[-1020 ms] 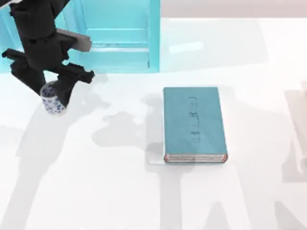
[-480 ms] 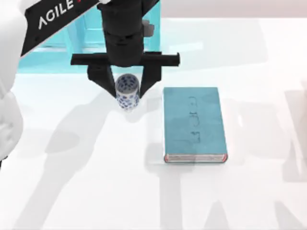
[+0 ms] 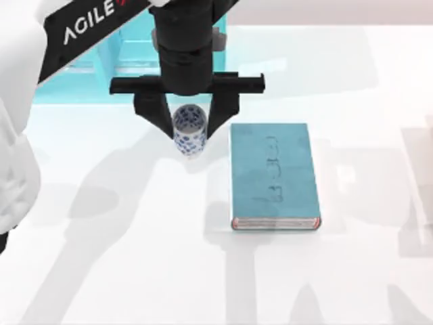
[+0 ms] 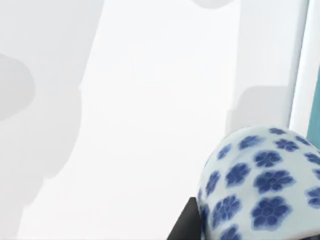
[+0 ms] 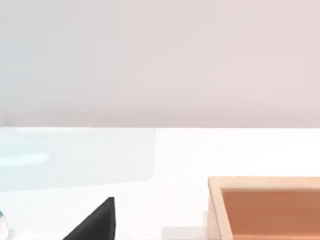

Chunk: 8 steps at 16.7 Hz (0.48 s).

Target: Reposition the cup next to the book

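While left tool [image 3: 189, 125] grips cup [image 3: 189, 131], book [image 3: 274, 175] lies beside

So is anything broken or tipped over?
Nothing looks broken or spilled. The left tool grips the cup upright, just left of the book, which lies flat and square on the table.

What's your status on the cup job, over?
Left gripper shut on cup, just left of the book, apart from it. Right arm parked. Nothing between cup and book.
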Each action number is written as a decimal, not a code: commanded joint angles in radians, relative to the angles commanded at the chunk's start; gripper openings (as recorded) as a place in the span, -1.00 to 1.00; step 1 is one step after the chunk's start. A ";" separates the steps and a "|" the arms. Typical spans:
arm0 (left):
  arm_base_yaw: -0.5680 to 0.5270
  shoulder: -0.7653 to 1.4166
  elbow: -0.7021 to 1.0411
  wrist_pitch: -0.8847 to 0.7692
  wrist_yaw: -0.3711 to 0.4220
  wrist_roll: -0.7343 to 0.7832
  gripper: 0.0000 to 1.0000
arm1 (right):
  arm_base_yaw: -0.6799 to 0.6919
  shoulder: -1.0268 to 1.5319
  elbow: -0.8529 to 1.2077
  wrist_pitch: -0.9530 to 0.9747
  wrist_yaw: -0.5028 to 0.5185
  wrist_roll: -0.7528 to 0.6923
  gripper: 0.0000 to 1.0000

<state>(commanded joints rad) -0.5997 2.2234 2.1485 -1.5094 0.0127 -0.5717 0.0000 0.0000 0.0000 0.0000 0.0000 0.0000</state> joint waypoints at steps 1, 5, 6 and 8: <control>0.001 0.000 -0.003 0.003 0.000 -0.001 -1.00 | 0.000 0.000 0.000 0.000 0.000 0.000 1.00; 0.004 -0.013 -0.116 0.114 -0.007 -0.003 -1.00 | 0.000 0.000 0.000 0.000 0.000 0.000 1.00; 0.002 -0.014 -0.163 0.155 -0.007 -0.002 -1.00 | 0.000 0.000 0.000 0.000 0.000 0.000 1.00; -0.001 -0.013 -0.241 0.228 -0.006 -0.002 -1.00 | 0.000 0.000 0.000 0.000 0.000 0.000 1.00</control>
<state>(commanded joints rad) -0.6006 2.2100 1.9073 -1.2818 0.0069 -0.5734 0.0000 0.0000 0.0000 0.0000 0.0000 0.0000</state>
